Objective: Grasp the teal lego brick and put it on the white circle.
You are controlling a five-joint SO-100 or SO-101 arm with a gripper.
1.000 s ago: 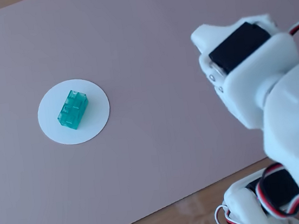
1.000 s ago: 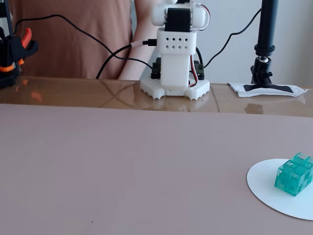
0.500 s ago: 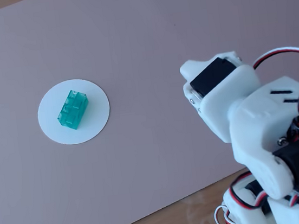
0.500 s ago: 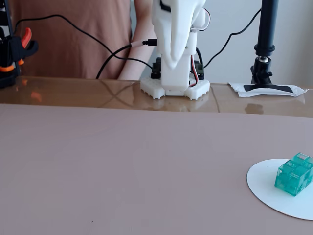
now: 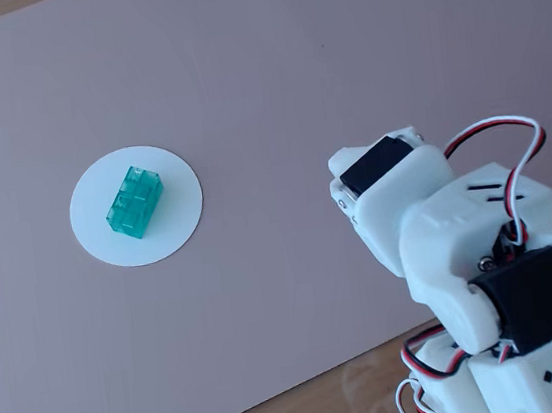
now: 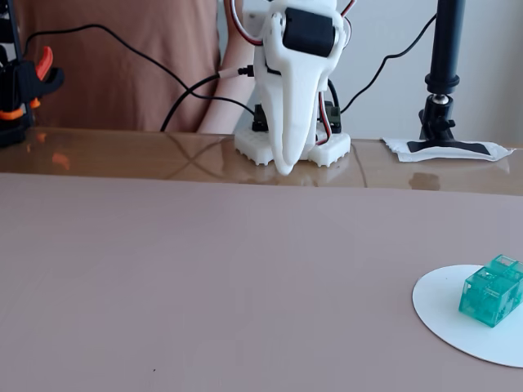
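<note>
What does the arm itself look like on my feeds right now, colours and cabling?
The arm is white printed plastic with black servo blocks set in it. Red, white and black wires loop at the joints. The base has a scalloped foot. The pincer is plain white and tapers to a point.

One brick point(image 5: 134, 202), one white circle point(image 5: 179, 223), one arm point(image 6: 292, 82), one orange clamp point(image 6: 24, 82), one black stand point(image 6: 445, 73).

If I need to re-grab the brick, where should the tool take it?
Probably across the brick's two long side walls, coming straight down from above. It lies studs-up on the circle with its flat sides exposed and nothing beside it.
</note>
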